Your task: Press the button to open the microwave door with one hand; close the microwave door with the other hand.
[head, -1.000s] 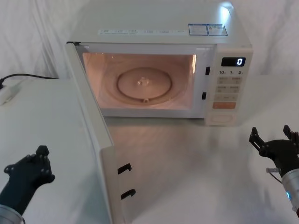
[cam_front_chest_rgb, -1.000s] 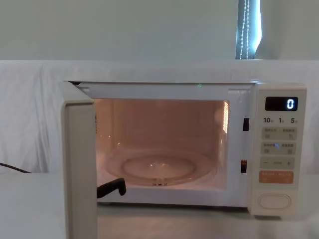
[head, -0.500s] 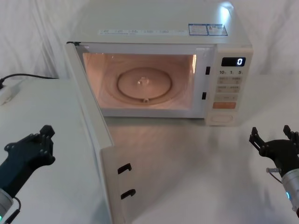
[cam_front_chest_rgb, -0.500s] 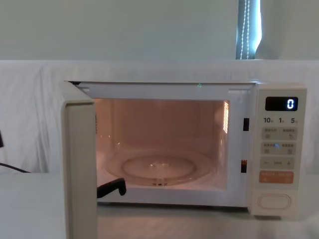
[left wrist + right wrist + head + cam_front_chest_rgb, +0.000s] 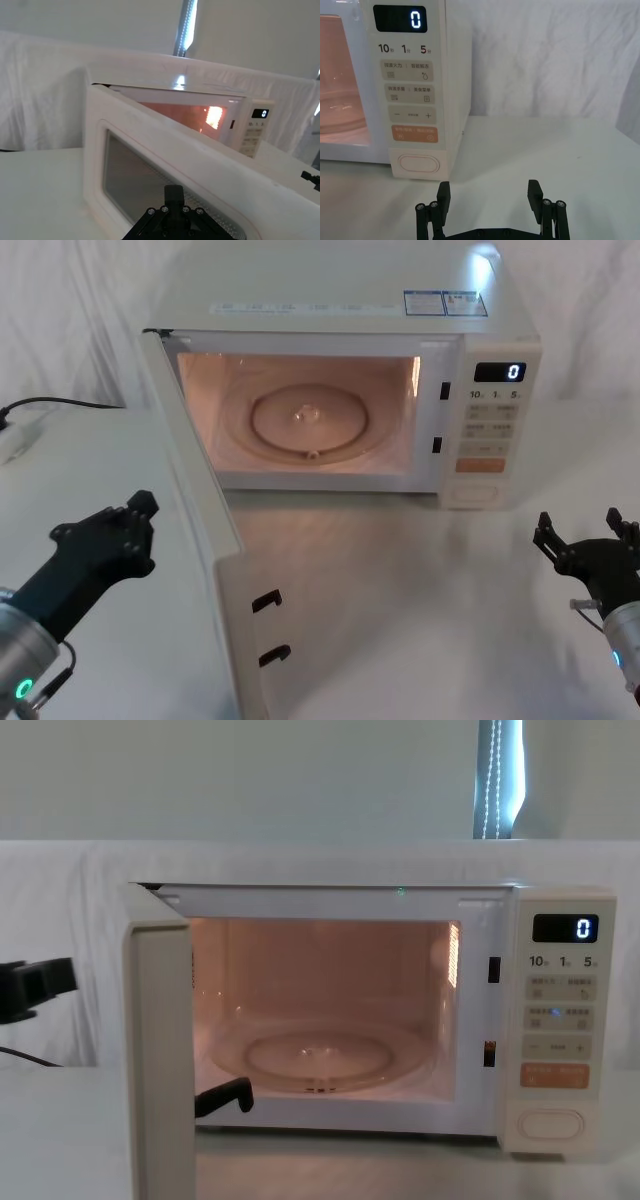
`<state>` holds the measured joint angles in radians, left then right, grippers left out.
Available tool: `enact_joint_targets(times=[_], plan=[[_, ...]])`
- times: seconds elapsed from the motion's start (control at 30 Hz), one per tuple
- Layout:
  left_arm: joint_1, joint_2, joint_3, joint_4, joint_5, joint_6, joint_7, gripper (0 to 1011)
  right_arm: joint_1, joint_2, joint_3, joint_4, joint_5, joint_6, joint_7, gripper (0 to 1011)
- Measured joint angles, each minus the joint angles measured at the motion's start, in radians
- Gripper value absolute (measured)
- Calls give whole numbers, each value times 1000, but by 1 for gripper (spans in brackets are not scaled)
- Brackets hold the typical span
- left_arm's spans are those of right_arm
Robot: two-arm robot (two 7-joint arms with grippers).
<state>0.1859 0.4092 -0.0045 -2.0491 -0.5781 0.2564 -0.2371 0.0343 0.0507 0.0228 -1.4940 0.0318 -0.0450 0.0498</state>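
So, the microwave door (image 5: pixel 205 540) stands wide open, swung out toward me on its left hinge, and I see its inner face with two black latch hooks (image 5: pixel 268 627) near the free edge. The cavity is lit orange, the glass turntable (image 5: pixel 310 418) sitting bare inside. My left gripper (image 5: pixel 125 530) hovers above the table (image 5: pixel 420 590) on the outer side of the door, close to the panel but apart from it; from the left wrist view the door's mesh window (image 5: pixel 150 192) sits right ahead of the fingers. Those fingers are shut; they hold nothing that I can make out. My right gripper (image 5: pixel 588 540) hangs low at the right, well in front of the control panel (image 5: pixel 493 420), its two fingers (image 5: pixel 443 194) spread wide with nothing between them. The button (image 5: pixel 419 163), the wide cream pill at the panel's bottom, lies ahead and to the left of that gripper, clear of it, below the orange key (image 5: pixel 415 134). The display (image 5: pixel 400 19) reads 0. A black cable (image 5: pixel 60 403) trails across the table at far left.
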Motion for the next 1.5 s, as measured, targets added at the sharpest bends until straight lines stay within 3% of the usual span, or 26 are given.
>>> enact_joint_targets(times=[0.4,0.8,1.07,1.5], plan=[[-80,12,92,32,8,2,21,0,0,0,0,0,0,0,0,1002],[-165,0,182,73,44,-20,62,0,0,0,0,0,0,0,0,1002],[-244,-51,247,141,128,-28,107,0,0,0,0,0,0,0,0,1002],[-347,-138,305,239,213,-23,115,0,0,0,0,0,0,0,0,1002]])
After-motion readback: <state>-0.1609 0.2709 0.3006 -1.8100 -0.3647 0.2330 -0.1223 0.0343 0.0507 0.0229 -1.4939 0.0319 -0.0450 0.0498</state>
